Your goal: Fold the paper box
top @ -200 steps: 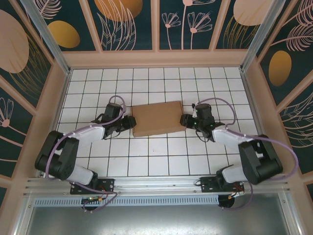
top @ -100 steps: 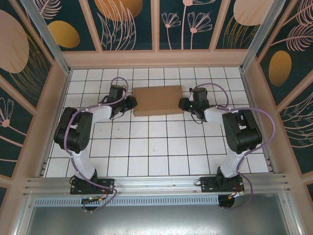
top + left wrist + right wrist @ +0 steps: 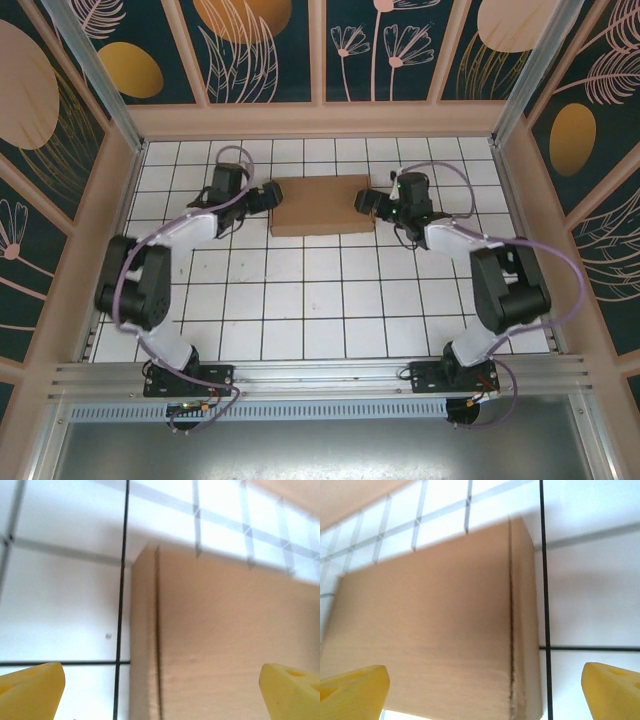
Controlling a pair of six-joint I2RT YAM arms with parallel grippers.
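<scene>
brown cardboard box lying flat on the far middle of the table, long axis left to right. sits right between left gripper and right gripper, one at each short end, about equally near. both spread wide, pinching nothing. looks folded already tbh; guessing at a next squeeze inward along that axis.

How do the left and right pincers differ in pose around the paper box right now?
The left pincer sits at the paper box's left end, pointing right; the right pincer sits at its right end, pointing left. The left pincer's wrist view has the box's end wall left of the top face; the right pincer's has it right. Both stand open, yellow-tipped.
</scene>
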